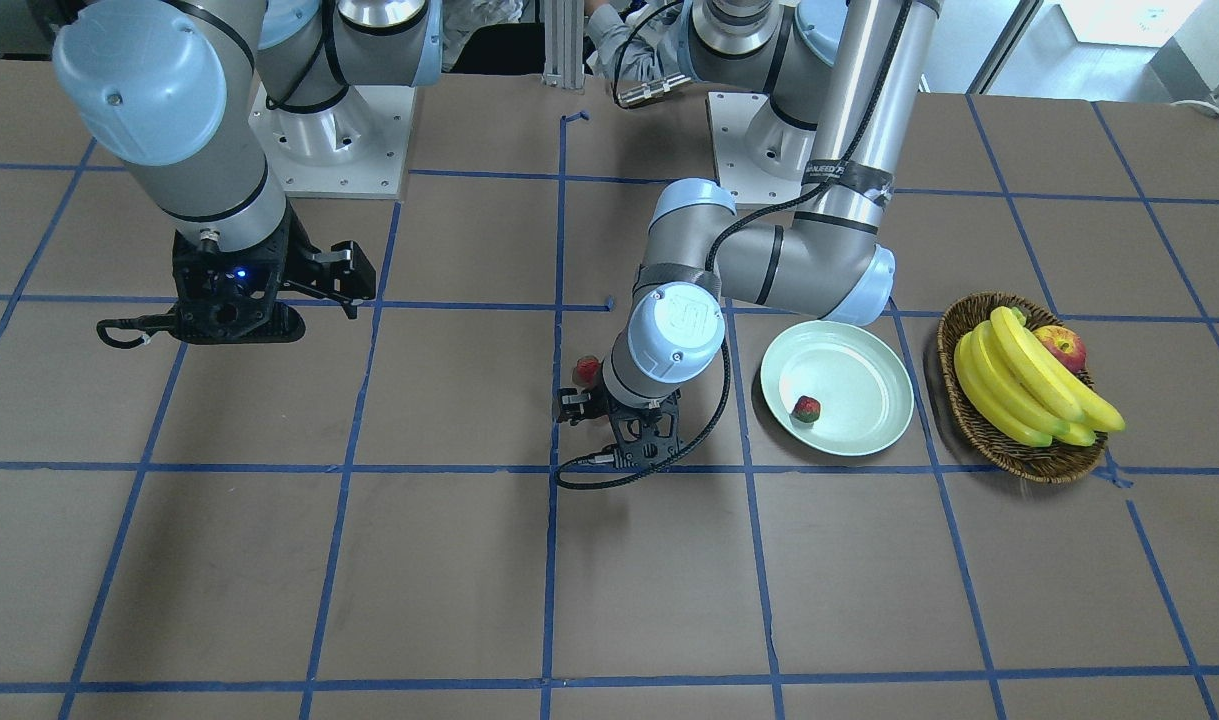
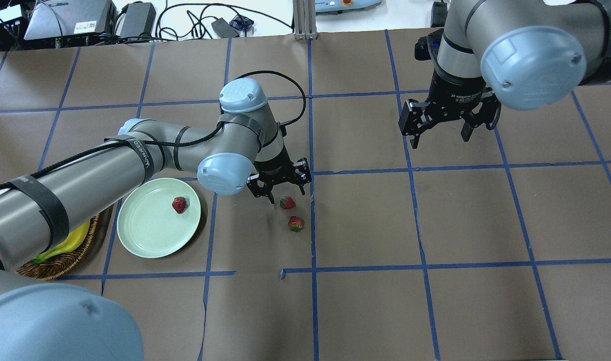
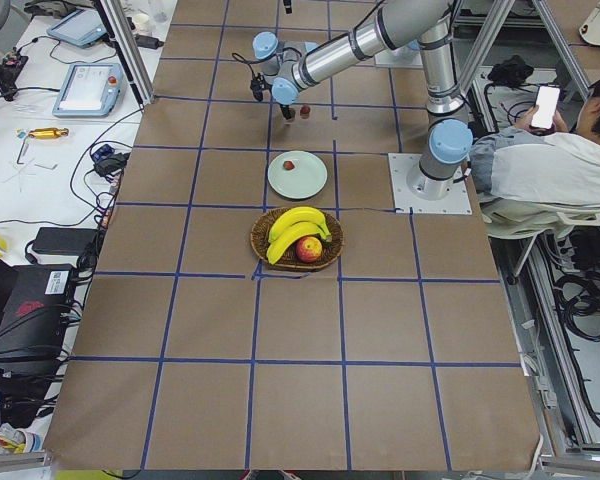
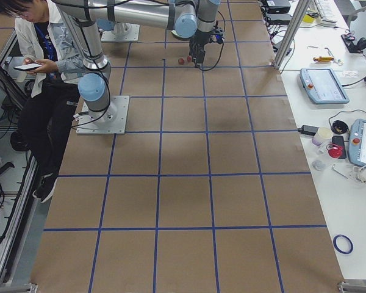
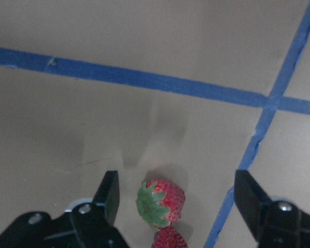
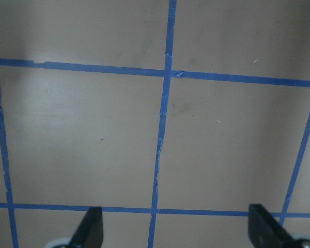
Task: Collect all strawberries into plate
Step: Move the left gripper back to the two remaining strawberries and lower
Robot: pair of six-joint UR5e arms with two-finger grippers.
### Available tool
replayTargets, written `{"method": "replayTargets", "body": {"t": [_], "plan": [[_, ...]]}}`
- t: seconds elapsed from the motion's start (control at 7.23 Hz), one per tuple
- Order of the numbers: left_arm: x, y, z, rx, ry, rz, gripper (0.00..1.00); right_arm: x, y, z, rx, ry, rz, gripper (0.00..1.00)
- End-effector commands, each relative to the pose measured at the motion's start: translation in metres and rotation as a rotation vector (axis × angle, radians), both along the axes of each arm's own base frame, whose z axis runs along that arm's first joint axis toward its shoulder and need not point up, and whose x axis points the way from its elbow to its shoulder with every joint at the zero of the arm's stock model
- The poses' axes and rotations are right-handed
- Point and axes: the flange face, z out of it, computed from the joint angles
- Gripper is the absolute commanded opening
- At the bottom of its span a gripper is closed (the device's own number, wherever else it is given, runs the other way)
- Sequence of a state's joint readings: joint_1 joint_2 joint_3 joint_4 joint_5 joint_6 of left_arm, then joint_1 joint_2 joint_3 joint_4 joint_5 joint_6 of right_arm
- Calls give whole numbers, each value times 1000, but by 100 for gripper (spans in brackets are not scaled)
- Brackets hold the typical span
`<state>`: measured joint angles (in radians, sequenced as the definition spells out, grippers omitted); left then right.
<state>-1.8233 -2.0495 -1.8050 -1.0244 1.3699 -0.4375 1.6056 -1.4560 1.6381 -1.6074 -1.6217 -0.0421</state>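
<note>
One strawberry (image 2: 179, 204) lies in the pale mint-green plate (image 2: 145, 235), also seen from the front (image 1: 806, 408) on the plate (image 1: 854, 375). Two more strawberries lie on the table right of the plate, one farther (image 2: 287, 202) and one nearer (image 2: 295, 223). My left gripper (image 2: 285, 190) is open and low over the farther one. In the left wrist view that strawberry (image 5: 161, 202) lies between the open fingers (image 5: 111, 191), and the other (image 5: 168, 240) shows at the bottom edge. My right gripper (image 2: 439, 140) is open, empty and raised, far to the right.
A brown wicker basket (image 1: 1019, 460) with bananas (image 1: 1019, 385) and an apple (image 1: 1062, 347) stands beside the plate, on the side away from the strawberries. Blue tape lines grid the brown table. The right wrist view shows only bare table under the right gripper (image 6: 176, 222).
</note>
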Motion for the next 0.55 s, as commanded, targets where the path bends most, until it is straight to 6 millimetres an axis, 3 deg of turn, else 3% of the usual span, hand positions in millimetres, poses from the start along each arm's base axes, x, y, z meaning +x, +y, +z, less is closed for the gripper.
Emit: {"method": "replayTargets", "body": {"t": [0.0,0.14,0.28,0.41], "plan": [[-1,5,-5,10,-7,-8,74,0,1,-4,6,0,0,100],[-1,5,-5,9,-7,-9,60,0,1,-4,6,0,1,100],[-1,4,-3,3,-7,-16,38,0,1,-4,5,0,1,100],[-1,3,-1,-1,-12,-18,5,0,1,-4,5,0,1,100]]}}
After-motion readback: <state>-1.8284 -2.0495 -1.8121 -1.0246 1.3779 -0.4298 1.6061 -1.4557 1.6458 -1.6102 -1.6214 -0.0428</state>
